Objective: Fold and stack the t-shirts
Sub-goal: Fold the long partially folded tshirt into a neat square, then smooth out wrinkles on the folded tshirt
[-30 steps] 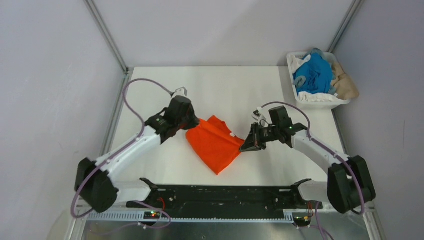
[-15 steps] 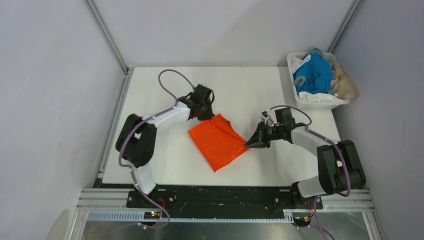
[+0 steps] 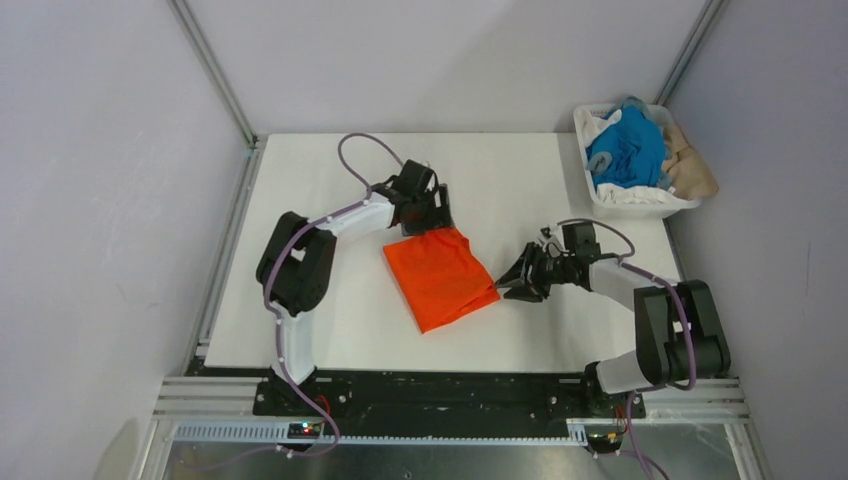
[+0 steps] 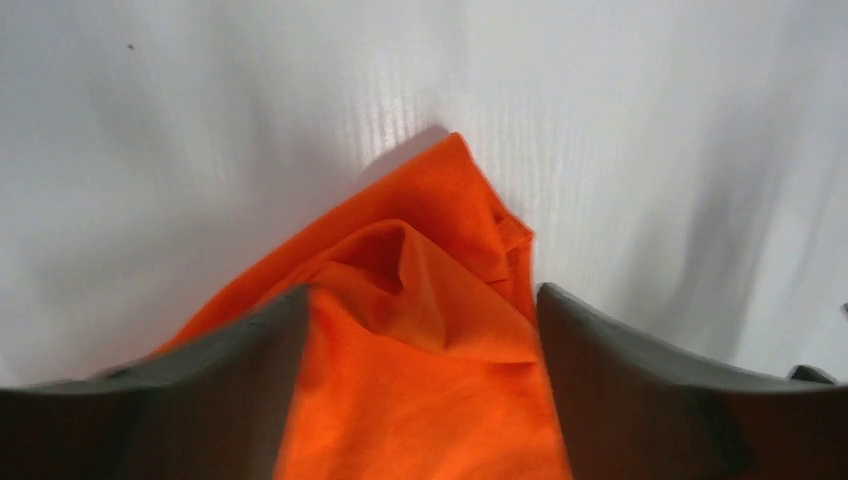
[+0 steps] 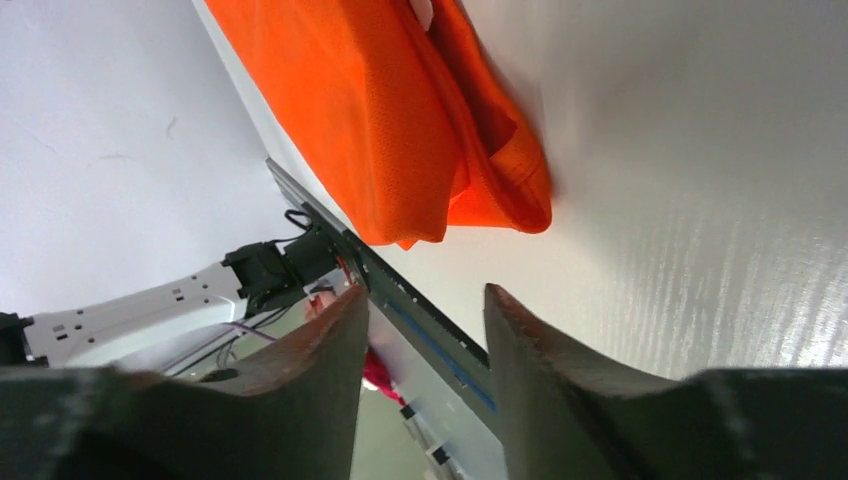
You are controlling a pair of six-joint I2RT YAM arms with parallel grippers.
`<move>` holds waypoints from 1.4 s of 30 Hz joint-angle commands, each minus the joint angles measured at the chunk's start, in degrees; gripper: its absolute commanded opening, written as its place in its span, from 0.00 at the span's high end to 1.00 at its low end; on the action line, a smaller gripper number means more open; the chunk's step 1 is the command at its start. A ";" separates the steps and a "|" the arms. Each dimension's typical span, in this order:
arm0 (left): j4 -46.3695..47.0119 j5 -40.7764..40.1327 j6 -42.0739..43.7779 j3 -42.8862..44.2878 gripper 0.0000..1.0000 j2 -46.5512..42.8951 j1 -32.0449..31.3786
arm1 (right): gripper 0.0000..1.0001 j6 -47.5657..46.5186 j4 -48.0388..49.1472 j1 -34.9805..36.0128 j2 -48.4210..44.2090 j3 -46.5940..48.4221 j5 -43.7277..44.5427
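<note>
Mid-table, item 1: bright orange soft cloth t-shirt [image 3: 440,278], folded into a compact slanted oblong on the white table [image 3: 330,300]. Layered edges show at its right end in the right wrist view.

Far right corner, item 2: white plastic basket [image 3: 660,207] holding a crumpled blue t-shirt [image 3: 628,150], a white t-shirt [image 3: 603,128] and a beige t-shirt [image 3: 690,165], none folded.

Step in hand (judged): finishing the orange fold. With three shirts unfolded, the task looks early.

Next move (judged): squaring the puckered far corner and letting it lie flat, then a reach to the basket for the second shirt.

Left gripper [image 4: 422,295]: at the shirt's far corner, with the arm stretched far and bent rightward. Fingers spread, straddling the bunched cloth and not pinching it.

Right gripper [image 5: 420,300]: low beside the shirt's right end, just apart from it. Fingers spread with nothing between them, forearm pointing left, elbow folded near its base.
</note>
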 commanded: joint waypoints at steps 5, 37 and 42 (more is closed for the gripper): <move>1.25 6.31 4.31 3.91 0.00 -8.25 0.02 | 0.05 -3.05 -1.04 2.25 -14.29 0.04 4.40; 4.27 21.37 1.33 6.35 0.00 12.20 0.58 | 0.01 -7.74 13.83 15.47 8.62 2.24 18.70; 4.21 15.82 0.29 -1.95 0.00 8.08 3.17 | 0.01 -10.23 12.87 12.20 11.64 3.69 22.73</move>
